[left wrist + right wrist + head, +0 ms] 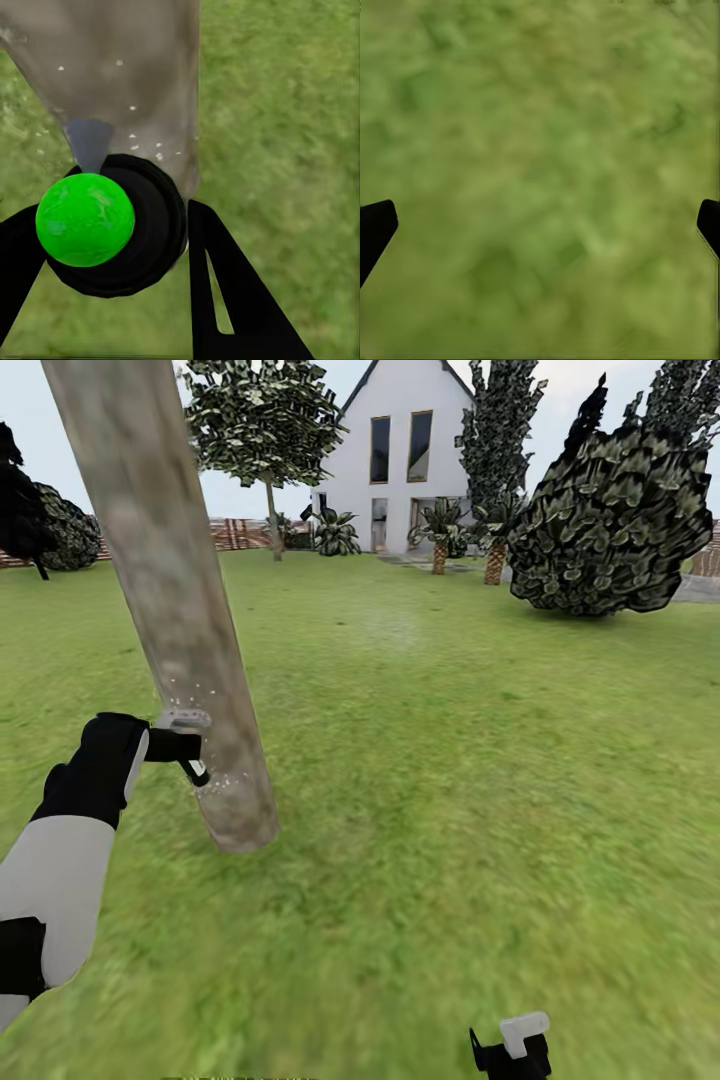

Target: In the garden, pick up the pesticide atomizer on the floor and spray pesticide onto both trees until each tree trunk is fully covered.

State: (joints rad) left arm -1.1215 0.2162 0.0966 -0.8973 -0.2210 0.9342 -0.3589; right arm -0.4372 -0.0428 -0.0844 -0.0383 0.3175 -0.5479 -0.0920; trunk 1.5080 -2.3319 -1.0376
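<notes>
A thick, pale grey-brown tree trunk (170, 590) leans across the left of the head view, rising from the lawn. My left gripper (185, 745) is shut on the pesticide atomizer (197, 770), held right against the trunk's lower part. White specks dot the bark around it. In the left wrist view the atomizer (124, 229) is a black round body with a bright green top, between the dark fingers (225, 285), and the trunk (127, 75) is just ahead. A second tree (265, 420) stands far back near the house. My right gripper (515, 1045) hangs low and open over grass (540, 150).
Green lawn (450, 760) stretches all around. A big dark bush (610, 520) stands at the right back, with a white house (410, 450), small palm-like plants (440, 530) and a brown slat fence (235, 532) beyond.
</notes>
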